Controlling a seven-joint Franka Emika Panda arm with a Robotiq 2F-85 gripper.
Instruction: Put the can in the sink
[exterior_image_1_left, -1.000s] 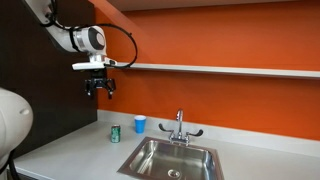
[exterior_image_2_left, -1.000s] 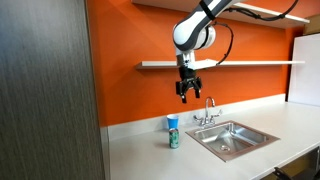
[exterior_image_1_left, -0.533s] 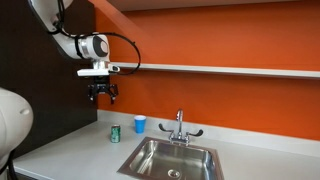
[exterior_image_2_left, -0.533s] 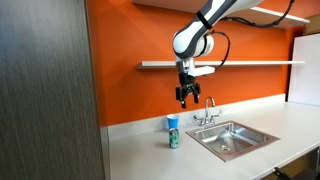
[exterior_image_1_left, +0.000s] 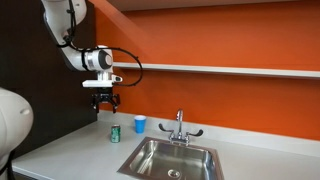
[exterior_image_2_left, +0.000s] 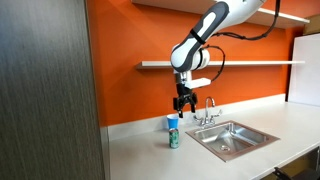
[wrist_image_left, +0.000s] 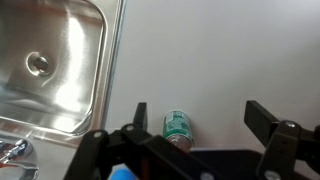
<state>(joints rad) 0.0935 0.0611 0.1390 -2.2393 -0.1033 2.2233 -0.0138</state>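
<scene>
The green can (exterior_image_1_left: 114, 133) stands upright on the pale counter, left of the sink (exterior_image_1_left: 172, 157); it also shows in an exterior view (exterior_image_2_left: 174, 139) and in the wrist view (wrist_image_left: 177, 127). The stainless sink with its faucet shows in an exterior view (exterior_image_2_left: 236, 138) and at the left of the wrist view (wrist_image_left: 55, 60). My gripper (exterior_image_1_left: 105, 104) is open and empty, hanging in the air above the can, also in an exterior view (exterior_image_2_left: 184, 106). In the wrist view the can lies between the two open fingers (wrist_image_left: 195, 118), nearer one of them.
A small blue cup (exterior_image_1_left: 139, 124) stands on the counter behind the can, near the orange wall, and shows in an exterior view (exterior_image_2_left: 172, 122). A shelf (exterior_image_1_left: 220, 70) runs along the wall. A dark cabinet (exterior_image_2_left: 45, 90) stands beside the counter.
My gripper has moved down and sideways towards the spot above the can. It has stayed open. The can and cup have not moved.
</scene>
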